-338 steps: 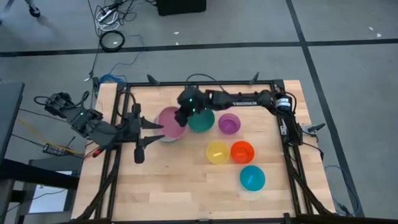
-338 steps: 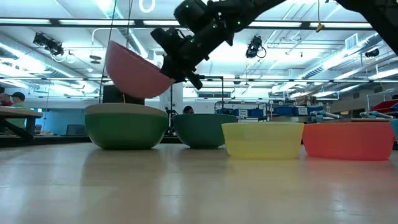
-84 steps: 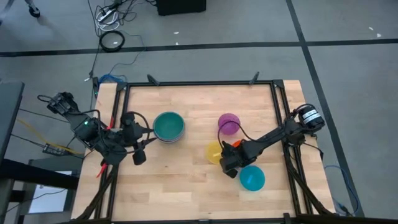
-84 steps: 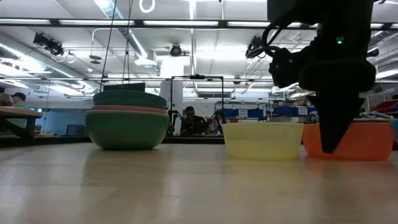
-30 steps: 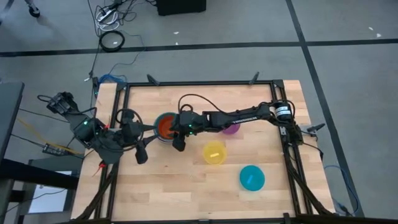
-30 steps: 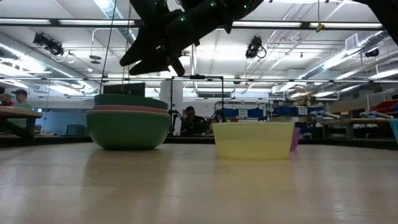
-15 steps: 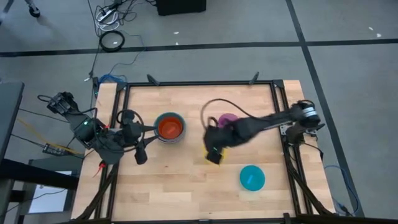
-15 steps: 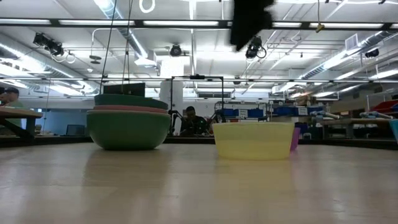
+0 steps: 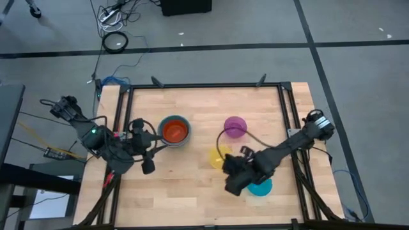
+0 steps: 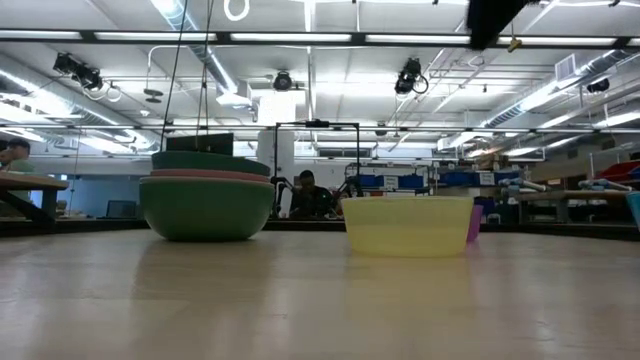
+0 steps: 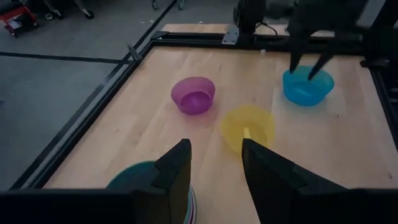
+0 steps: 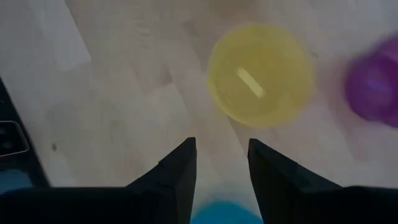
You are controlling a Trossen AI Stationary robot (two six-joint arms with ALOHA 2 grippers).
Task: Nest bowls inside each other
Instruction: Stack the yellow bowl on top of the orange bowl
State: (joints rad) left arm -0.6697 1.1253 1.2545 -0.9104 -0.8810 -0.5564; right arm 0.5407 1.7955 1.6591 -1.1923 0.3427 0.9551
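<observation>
A nested stack of bowls (image 9: 174, 130) stands at the table's left, sage green outermost (image 10: 207, 208) and orange (image 9: 174, 131) on top. The purple bowl (image 9: 234, 126), the yellow bowl (image 9: 218, 157) and the light blue bowl (image 9: 262, 186) stand apart on the wood. My right gripper (image 9: 240, 181) is open and points down over the wood between the yellow bowl and the light blue bowl. My left gripper (image 11: 215, 163) is open at the stack's left rim (image 11: 133, 178), with nothing between its fingers.
A black frame (image 9: 204, 85) runs along the table's edges. Bare wood lies along the near edge and at the far middle (image 9: 204, 105). In the low view the right arm (image 10: 490, 18) shows only at the top.
My right gripper has swung from beside the stack toward the table's right and near edges, passing over the yellow bowl, and now points more steeply down beside the light blue bowl. The orange bowl has gone into the stack.
</observation>
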